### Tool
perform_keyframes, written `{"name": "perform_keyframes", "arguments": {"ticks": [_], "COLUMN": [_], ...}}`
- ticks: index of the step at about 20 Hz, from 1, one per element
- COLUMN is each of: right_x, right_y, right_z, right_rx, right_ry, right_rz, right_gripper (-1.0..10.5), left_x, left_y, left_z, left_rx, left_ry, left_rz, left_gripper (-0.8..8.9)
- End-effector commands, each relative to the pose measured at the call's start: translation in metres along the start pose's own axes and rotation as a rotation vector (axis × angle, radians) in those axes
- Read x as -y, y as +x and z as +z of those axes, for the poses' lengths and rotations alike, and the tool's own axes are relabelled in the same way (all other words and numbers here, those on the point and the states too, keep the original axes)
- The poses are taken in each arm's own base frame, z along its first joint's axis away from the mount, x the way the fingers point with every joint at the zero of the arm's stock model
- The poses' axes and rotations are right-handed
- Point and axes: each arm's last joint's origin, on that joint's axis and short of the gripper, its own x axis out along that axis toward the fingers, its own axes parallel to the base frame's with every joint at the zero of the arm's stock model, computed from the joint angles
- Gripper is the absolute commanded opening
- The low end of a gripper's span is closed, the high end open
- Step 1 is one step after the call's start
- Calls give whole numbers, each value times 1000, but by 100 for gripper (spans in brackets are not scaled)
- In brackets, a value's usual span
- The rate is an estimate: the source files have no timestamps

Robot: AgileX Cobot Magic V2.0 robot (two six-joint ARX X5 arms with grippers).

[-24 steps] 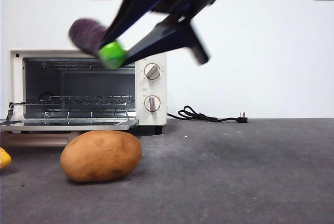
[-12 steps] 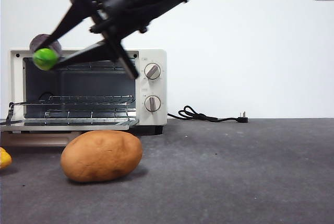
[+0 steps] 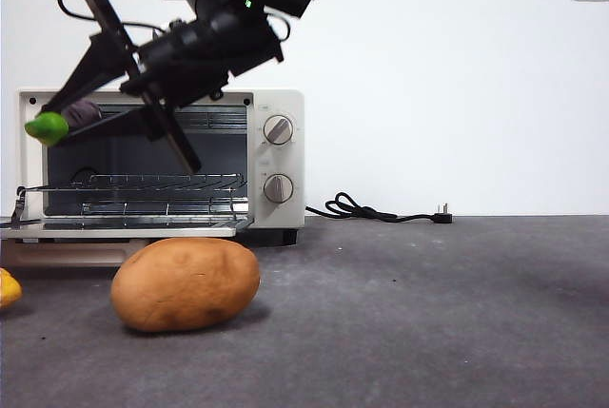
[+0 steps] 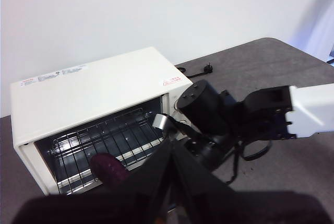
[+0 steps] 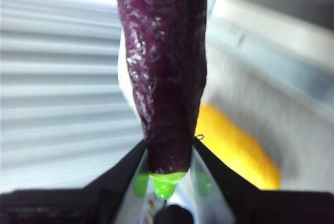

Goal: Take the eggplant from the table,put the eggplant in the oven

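The dark-purple eggplant (image 3: 84,111) with its green cap (image 3: 46,127) hangs in the air before the upper left of the oven's open mouth. My right gripper (image 3: 57,124) is shut on it near the cap end, reaching in from the upper right. In the right wrist view the eggplant (image 5: 162,67) fills the middle between the jaws of that gripper (image 5: 167,167). The cream-white oven (image 3: 276,156) stands with its door down and wire rack (image 3: 143,183) showing. From above, the left wrist view shows the oven (image 4: 94,88) and eggplant (image 4: 109,167); my left gripper (image 4: 169,148) is shut and empty.
An orange-brown potato (image 3: 186,284) lies on the dark grey table (image 3: 428,313) just before the oven door. A yellow object (image 3: 8,287) sits at the left edge, also below the eggplant as the yellow object (image 5: 240,151). A black power cord (image 3: 381,211) lies right of the oven.
My right arm has carried the eggplant leftward and a little lower, from near the oven's knobs to the upper left of the oven opening. The potato has not moved.
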Motion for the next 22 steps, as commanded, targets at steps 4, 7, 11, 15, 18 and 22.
{"name": "perform_keyframes", "arguments": {"ticks": [4,7,11,15,18,22], "right_x": [15,18,21,20,16,13], "right_y": [0,-3,-5,-6,-4,-5], "right_z": [16,20,24,28,29,32], "right_rx": [163,252,366,487,567,639], "right_ry": [156,192,227,225,207,197], "right_rz": [-52,-102,-167,-200,-215,-211], "right_gripper": [-12,-12,-12,-12,-12,7], "left_x": [1,2,2,3,3,3], "left_y": [-1,-2,-2,-2,-2,-3], "left_z": [-2,-2,-2,-2,-2,-4], "left_rx": [-3,0,1,1,0,-13], "left_ry": [3,5,8,8,8,4], "left_rz": [-8,-12,-18,-20,-20,-21], "left_gripper": [-5,-5,-5,-5,-5,-5]}}
